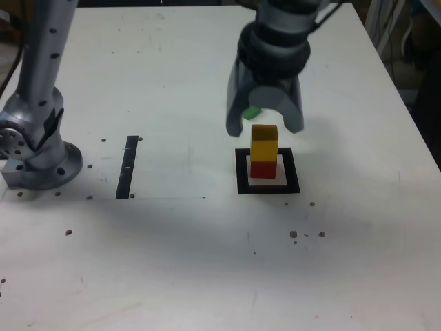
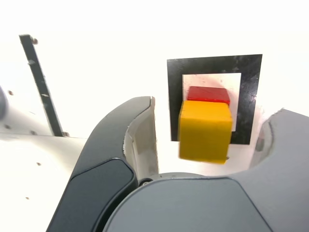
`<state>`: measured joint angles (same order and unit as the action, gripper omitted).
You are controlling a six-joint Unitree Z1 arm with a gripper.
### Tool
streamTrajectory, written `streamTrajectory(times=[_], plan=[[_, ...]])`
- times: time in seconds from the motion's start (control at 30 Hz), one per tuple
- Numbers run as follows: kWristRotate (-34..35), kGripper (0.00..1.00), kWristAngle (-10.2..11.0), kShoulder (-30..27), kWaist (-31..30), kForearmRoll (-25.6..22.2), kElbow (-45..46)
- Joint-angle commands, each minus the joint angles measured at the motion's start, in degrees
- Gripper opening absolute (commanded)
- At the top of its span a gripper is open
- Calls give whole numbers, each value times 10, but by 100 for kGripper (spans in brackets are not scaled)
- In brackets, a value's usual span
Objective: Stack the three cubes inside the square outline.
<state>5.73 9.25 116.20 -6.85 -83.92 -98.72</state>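
Gripper point(image 1: 265, 124) hangs wide open and empty above the yellow cube point(image 1: 264, 143), stacked on the red cube point(image 1: 262, 168) inside the square outline point(image 1: 241, 171). Green cube point(image 1: 251, 111) lies at twelve o'clock, probably light, rigid, best pinched across flat sides.

Lab: bolted arm base point(image 1: 34, 162), taped white table point(image 1: 172, 262).

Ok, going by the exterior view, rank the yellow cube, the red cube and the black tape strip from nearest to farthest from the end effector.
1. Yellow cube: just below the open end effector, top of the stack.
2. Red cube: under the yellow one, inside the square outline.
3. Black tape strip: far off toward the exterior view's left, near the arm's base.
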Motion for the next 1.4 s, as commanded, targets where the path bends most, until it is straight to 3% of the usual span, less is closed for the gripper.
streamTrajectory(times=[0.0,0.1,0.23,0.37,0.47,0.7,1.37], plan=[[-37,99,8,-31,29,-5,15],[-119,99,26,-73,78,-4,44],[-256,99,68,-115,152,21,92],[-375,99,101,-120,208,86,145],[-432,99,114,-105,229,139,174],[-479,99,112,-79,229,210,202],[-496,88,77,-14,206,257,214]])
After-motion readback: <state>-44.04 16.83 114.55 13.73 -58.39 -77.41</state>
